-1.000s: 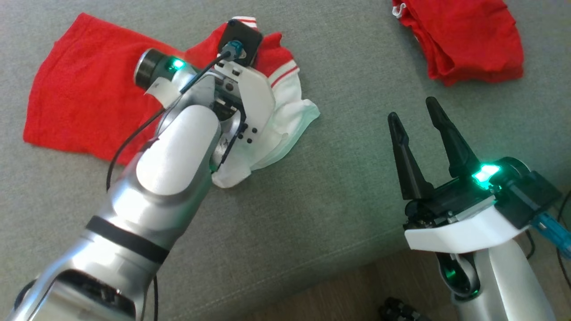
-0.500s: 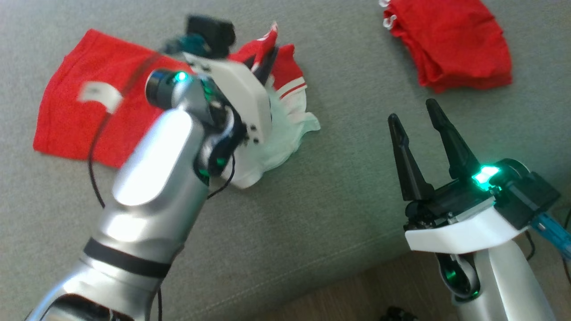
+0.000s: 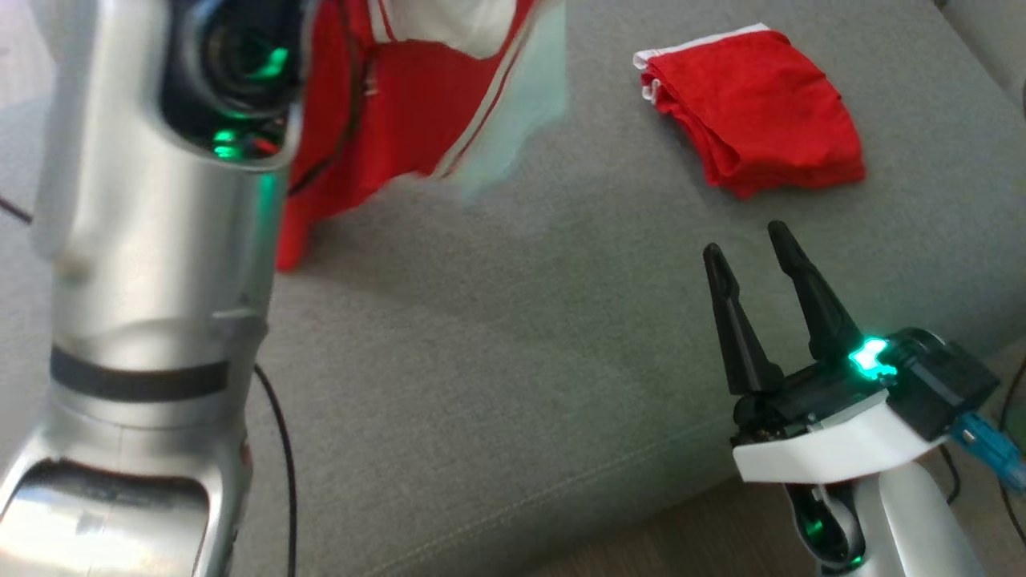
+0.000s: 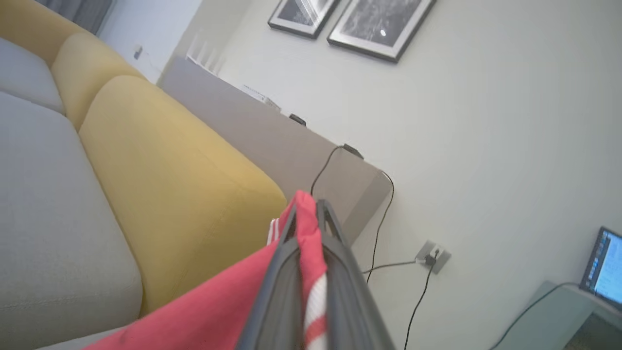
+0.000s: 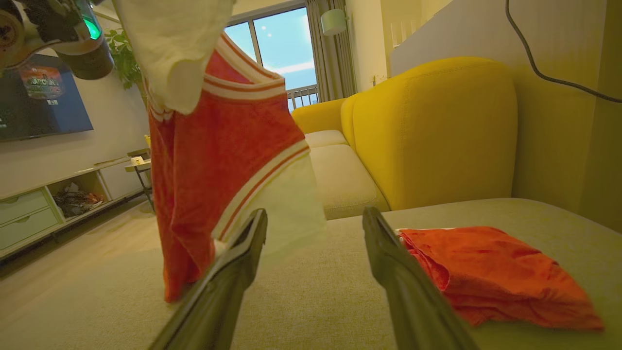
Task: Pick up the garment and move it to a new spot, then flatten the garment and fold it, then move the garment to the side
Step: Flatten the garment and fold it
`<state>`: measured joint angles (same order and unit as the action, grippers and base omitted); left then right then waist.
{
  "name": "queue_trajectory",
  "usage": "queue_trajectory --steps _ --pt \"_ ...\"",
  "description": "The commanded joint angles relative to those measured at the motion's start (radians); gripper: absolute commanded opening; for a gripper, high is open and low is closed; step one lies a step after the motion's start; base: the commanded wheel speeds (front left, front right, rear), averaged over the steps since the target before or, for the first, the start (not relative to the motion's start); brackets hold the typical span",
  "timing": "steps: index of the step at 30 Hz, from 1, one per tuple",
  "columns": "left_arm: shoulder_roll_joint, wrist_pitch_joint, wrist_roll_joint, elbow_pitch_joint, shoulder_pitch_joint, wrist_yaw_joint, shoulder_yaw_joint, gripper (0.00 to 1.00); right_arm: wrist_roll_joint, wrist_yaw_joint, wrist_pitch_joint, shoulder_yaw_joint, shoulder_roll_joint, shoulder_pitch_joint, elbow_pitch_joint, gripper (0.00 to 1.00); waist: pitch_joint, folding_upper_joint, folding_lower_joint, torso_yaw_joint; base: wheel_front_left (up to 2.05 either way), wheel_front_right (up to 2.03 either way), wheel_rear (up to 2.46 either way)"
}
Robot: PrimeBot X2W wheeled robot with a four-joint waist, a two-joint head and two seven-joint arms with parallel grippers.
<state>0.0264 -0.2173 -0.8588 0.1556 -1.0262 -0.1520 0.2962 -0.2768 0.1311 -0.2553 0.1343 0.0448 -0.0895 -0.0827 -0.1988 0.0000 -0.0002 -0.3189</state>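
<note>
**Sofa** [image 3: 497,377]: The grey seat is the work surface. A second ago the garment lay rumpled on it under the left arm. It is now lifted off the seat. The head camera has also shifted, so the changed position of the other items is not a move of theirs.

**Left arm** [image 3: 152,240]: It stands upright at the left of the head view, raised from its earlier low reach.

**Garment** [image 3: 385,120]: It is red, with white striped trim and a pale panel. It hangs in the air beside the left arm, suspended from one pinched point. Its edges are blurred, so it is probably swinging. Its lowest corner comes close to the seat, but I cannot tell whether it touches.

**Folded pile** [image 3: 753,112]: This red pile lies on the sofa's far right, well apart from the hanging garment.

**Right tool** [image 3: 745,240]: The jaws are spread wide and hold nothing. It sits low near the sofa's front edge, well apart from the garment.

**Left tool** [image 4: 307,208]: The fingers are closed tight on a fold of red cloth, which pokes out past the tips. The rest of the garment hangs below.

**Assessment:** The pick-up looks done, and the carry to a new spot appears to be the step in hand. Flattening, folding and setting aside remain. The single-point grip means the cloth will likely land bunched.
</note>
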Motion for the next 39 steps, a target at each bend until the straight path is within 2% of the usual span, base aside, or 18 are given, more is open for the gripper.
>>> queue_trajectory --steps 1,4,7,10,12,18,23,27,30,36,39 --pt "0.026 0.008 -0.014 -0.039 0.003 -0.015 -0.050 0.00 -0.001 0.000 -0.006 0.021 0.005 -0.010 -0.031 1.00 0.013 0.0000 0.0002 0.014 0.00 0.00 0.00" --pt "0.064 0.004 -0.021 -0.072 0.117 -0.041 -0.078 0.00 0.005 0.000 -0.006 0.018 0.005 0.000 -0.031 1.00 0.019 0.0000 0.0002 0.036 0.00 0.00 0.00" --pt "0.098 0.018 -0.032 -0.094 0.302 -0.063 -0.106 0.00 0.014 0.000 -0.006 0.016 0.005 0.009 -0.027 1.00 0.022 0.0000 0.0002 0.060 0.00 0.00 0.00" --pt "0.123 0.066 -0.030 -0.094 0.495 -0.060 -0.129 0.00 0.024 0.000 -0.006 0.013 0.005 0.016 -0.026 1.00 0.019 0.0000 0.0002 0.086 0.00 0.00 0.00" --pt "0.117 0.116 -0.036 -0.089 0.602 -0.036 -0.136 0.00 0.032 0.000 -0.006 0.012 0.005 0.017 -0.026 1.00 0.014 0.0000 0.0002 0.106 0.00 0.00 0.00" --pt "0.095 0.220 -0.023 -0.082 0.797 0.101 -0.061 0.00 0.055 0.000 -0.006 0.007 0.005 0.015 -0.025 1.00 0.004 0.0000 0.0002 0.164 0.00 0.00 0.00" --pt "0.069 0.247 -0.038 -0.107 0.854 0.161 -0.002 0.00 0.055 0.000 -0.006 0.013 0.005 0.012 -0.019 1.00 0.009 0.0000 0.0002 0.189 0.00 0.00 0.00" --pt "0.039 0.199 -0.118 -0.181 0.809 0.171 0.052 0.00 0.047 0.000 -0.006 0.024 0.005 0.008 -0.011 1.00 0.026 0.0000 0.0002 0.183 0.00 0.00 0.00" --pt "0.028 0.148 -0.204 -0.240 0.713 0.127 0.086 0.00 0.036 0.000 -0.006 0.025 0.005 0.004 -0.012 1.00 0.037 0.0000 0.0002 0.160 0.00 0.00 0.00" --pt "0.024 0.135 -0.262 -0.259 0.387 -0.100 0.102 0.00 0.004 0.000 -0.006 0.039 0.005 -0.017 -0.013 1.00 0.044 0.0000 0.0002 0.064 0.00 0.00 0.00" --pt "0.024 0.162 -0.321 -0.238 0.205 -0.173 0.105 0.00 -0.017 0.000 -0.006 0.031 0.005 -0.020 -0.015 1.00 0.044 0.0000 0.0002 0.026 0.00 0.00 0.00"
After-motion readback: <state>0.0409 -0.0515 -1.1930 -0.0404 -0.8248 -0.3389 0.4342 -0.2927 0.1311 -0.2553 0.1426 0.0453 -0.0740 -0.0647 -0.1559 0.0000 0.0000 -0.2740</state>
